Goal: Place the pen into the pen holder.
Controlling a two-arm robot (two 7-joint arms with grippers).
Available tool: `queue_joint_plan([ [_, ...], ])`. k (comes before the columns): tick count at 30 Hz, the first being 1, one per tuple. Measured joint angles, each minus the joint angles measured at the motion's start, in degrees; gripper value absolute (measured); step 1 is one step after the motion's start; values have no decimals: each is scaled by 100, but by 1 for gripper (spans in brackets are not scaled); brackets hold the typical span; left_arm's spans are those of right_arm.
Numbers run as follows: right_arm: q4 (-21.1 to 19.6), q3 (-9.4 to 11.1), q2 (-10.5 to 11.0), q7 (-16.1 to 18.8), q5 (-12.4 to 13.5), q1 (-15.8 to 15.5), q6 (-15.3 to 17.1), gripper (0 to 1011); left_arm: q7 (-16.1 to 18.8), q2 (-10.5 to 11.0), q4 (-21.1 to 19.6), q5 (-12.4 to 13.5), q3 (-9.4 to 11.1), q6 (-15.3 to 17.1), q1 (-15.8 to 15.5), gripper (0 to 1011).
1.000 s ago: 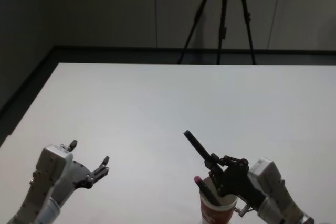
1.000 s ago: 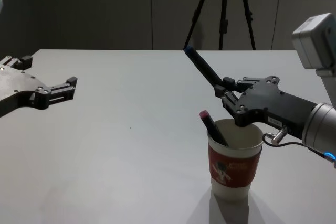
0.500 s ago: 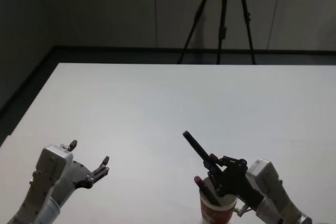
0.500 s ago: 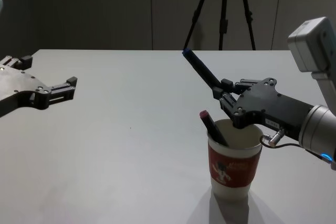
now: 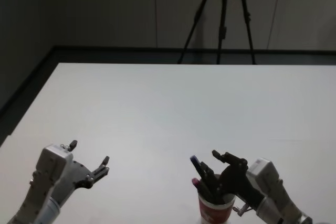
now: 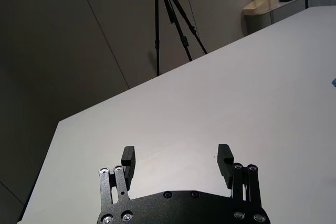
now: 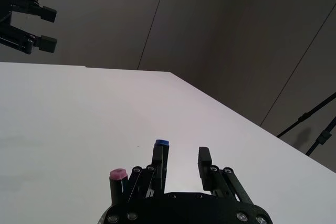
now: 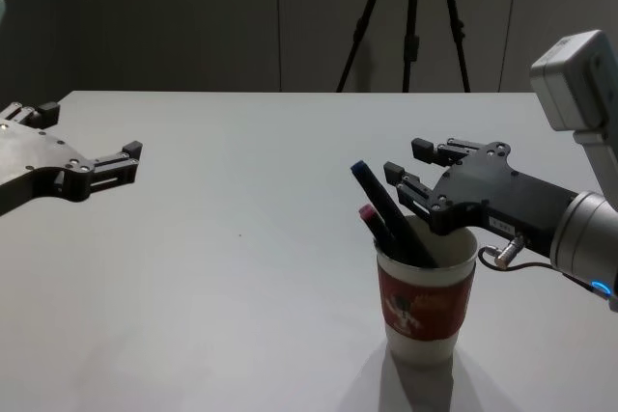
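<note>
The pen holder (image 8: 425,301), a white paper cup with a red sleeve, stands near the table's front right (image 5: 212,211). A dark pen with a blue cap (image 8: 381,202) leans inside it (image 5: 198,167), beside a pink-capped pen (image 8: 371,219). Both caps show in the right wrist view, blue (image 7: 161,142) and pink (image 7: 118,173). My right gripper (image 8: 408,161) hovers open just above the cup's rim (image 5: 211,162), its fingers apart from the pen (image 7: 181,157). My left gripper (image 5: 89,151) is parked open at the front left (image 8: 89,132) (image 6: 176,155).
The white table (image 5: 157,103) stretches bare ahead and to the left. A black tripod (image 5: 223,19) stands on the floor beyond the table's far edge. My left gripper (image 7: 48,27) appears far off in the right wrist view.
The right gripper has opened and let go of the blue-capped pen, which dropped from its raised tilt down into the cup. The left arm has not moved.
</note>
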Motion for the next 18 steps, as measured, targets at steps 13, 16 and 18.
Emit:
queue_joint_plan([
  [13,-6,1,5,2,5,-6,3,783,0,0,0,0,0,0,0,1001],
  [16,-8,1,6,4,5,-7,5,858,0,0,0,0,0,0,0,1001],
  [18,-9,0,6,4,6,-7,5,929,0,0,0,0,0,0,0,1002],
])
